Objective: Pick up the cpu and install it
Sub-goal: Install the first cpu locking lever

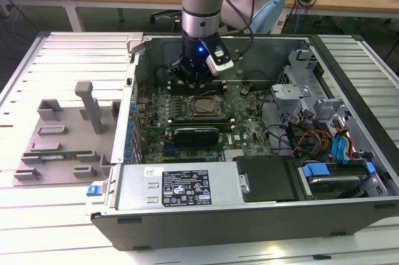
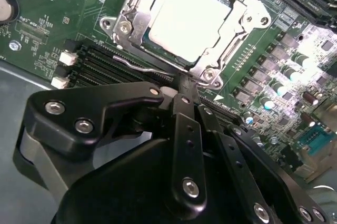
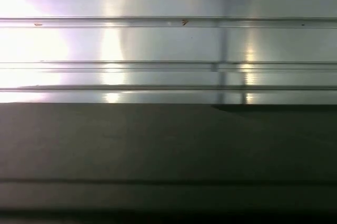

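The cpu (image 2: pixel 188 19), a flat square chip with a pale silver top, lies in the motherboard socket (image 2: pixel 138 23), framed by the socket's metal bracket. In the exterior view the cpu (image 1: pixel 203 106) sits mid-board inside the open computer case. My gripper (image 1: pixel 192 81) hangs just behind the socket, low over the board. In the second wrist view the gripper (image 2: pixel 181 88) has its black fingers (image 2: pixel 188 109) pressed together with nothing visible between them. Their tips stand at the socket's near corner, by the end of the thin wire lever (image 2: pixel 134 67).
Black memory slots (image 2: pixel 100 63) run beside the socket. A dark card (image 1: pixel 196 134) lies in front of it, and cables with a drive cage (image 1: pixel 318 134) fill the exterior view's right. A grey fixture (image 1: pixel 62 137) with a green memory stick (image 1: pixel 53 153) rests outside the case on the exterior view's left.
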Robot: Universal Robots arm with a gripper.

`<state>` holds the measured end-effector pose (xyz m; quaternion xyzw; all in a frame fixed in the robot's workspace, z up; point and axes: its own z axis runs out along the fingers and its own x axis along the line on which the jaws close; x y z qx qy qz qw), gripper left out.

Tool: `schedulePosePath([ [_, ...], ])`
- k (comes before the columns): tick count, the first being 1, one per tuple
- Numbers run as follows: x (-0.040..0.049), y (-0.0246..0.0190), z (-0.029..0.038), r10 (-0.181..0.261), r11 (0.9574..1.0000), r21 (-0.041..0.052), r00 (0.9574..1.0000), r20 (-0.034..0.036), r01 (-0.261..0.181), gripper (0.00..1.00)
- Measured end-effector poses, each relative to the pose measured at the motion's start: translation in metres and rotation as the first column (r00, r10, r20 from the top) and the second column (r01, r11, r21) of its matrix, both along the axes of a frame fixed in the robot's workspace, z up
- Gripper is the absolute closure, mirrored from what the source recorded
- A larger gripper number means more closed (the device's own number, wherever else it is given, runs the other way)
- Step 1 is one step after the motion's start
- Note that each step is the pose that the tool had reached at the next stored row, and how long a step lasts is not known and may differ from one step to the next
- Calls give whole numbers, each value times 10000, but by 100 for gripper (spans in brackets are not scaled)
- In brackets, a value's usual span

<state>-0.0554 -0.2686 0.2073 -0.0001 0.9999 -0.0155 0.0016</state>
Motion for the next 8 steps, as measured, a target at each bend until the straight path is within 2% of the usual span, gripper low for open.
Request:
schedulePosePath([
  [3, 39, 1, -1, -1, 10000, 4, 10000, 1, 1, 89],
  [6, 124, 1, -6, -1, 10000, 11, 10000, -16, 1, 89],
  [8, 203, 0, -40, -2, 10000, 8, 10000, -66, 2, 89],
])
